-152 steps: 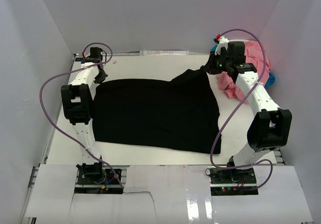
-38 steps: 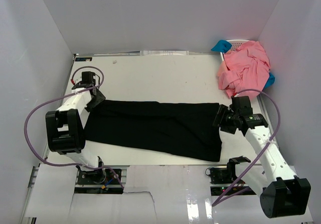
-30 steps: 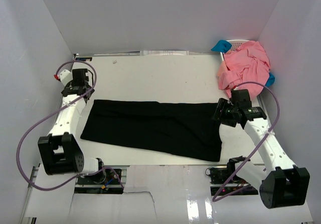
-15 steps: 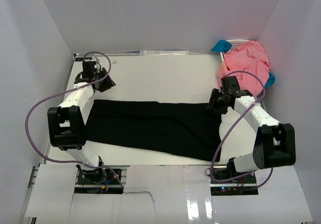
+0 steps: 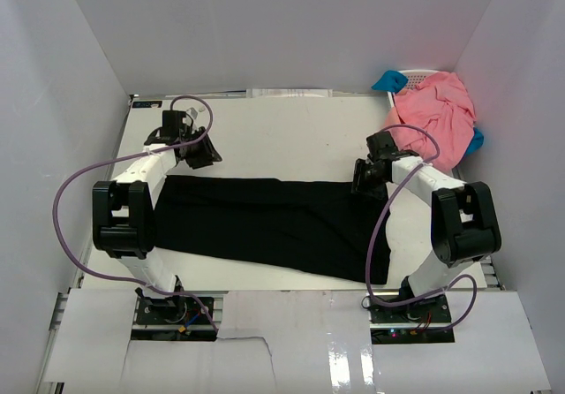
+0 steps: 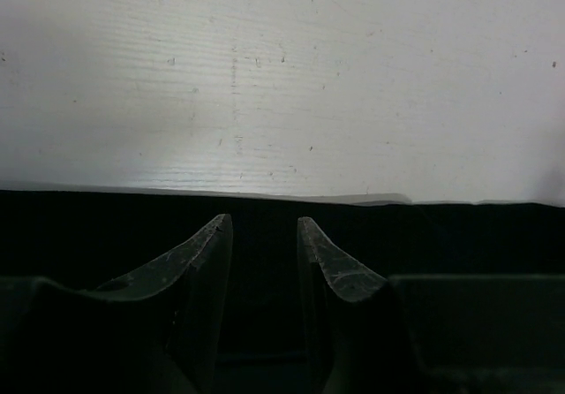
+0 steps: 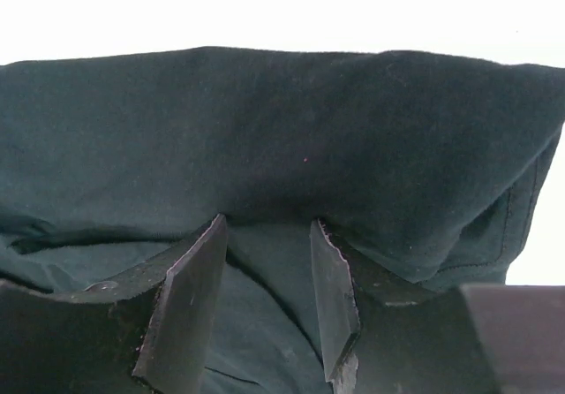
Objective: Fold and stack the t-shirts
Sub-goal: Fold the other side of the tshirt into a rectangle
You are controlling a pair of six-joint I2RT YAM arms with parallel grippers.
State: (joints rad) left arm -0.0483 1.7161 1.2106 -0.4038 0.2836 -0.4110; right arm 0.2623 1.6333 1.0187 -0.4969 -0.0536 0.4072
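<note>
On the table (image 5: 291, 129), black t-shirt (image 5: 265, 222), long flat folded band

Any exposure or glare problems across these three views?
Top external: glare on the glossy near sheet, black shirt a flat blob. Left wrist: shirt crushed to black, fingers barely separate from it. Right wrist: everything above the shirt clipped white, folds readable.

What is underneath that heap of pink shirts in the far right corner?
The heap of pink shirts sits on a white basket, of which only a bit of rim shows behind. Something blue sticks out on both sides. Whatever else lies in the basket is covered by the shirts.
</note>
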